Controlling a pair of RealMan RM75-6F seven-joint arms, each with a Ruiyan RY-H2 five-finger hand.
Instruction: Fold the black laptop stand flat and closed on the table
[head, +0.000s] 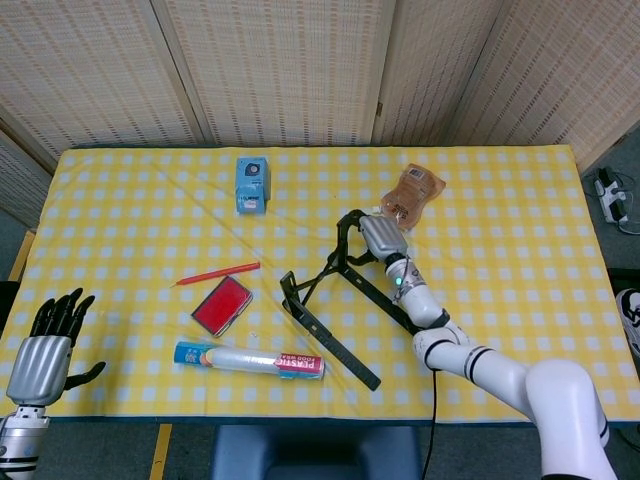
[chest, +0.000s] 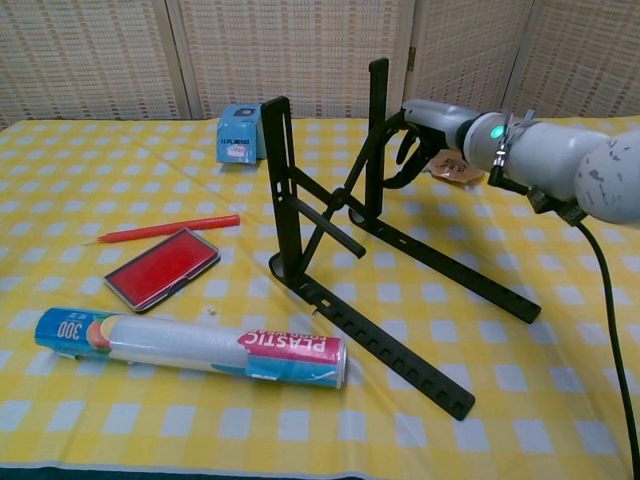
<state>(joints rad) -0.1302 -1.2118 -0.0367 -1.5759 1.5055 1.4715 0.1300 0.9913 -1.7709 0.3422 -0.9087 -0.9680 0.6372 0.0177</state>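
Note:
The black laptop stand (head: 330, 305) stands unfolded mid-table, two long base rails flat on the yellow checked cloth and two uprights raised, joined by a cross brace (chest: 325, 222). My right hand (head: 378, 236) has come up to the far upright (chest: 377, 130) from the right side, and its dark fingers (chest: 408, 150) curl around that upright near the middle. My left hand (head: 40, 350) hovers low off the table's front left corner, fingers apart and holding nothing; the chest view does not show it.
A brown pouch (head: 412, 192) lies just behind my right hand. A blue box (head: 252, 184) sits at the back. Left of the stand are a red pencil (head: 215, 273), a red flat case (head: 222, 305) and a plastic-wrap roll (head: 250, 359).

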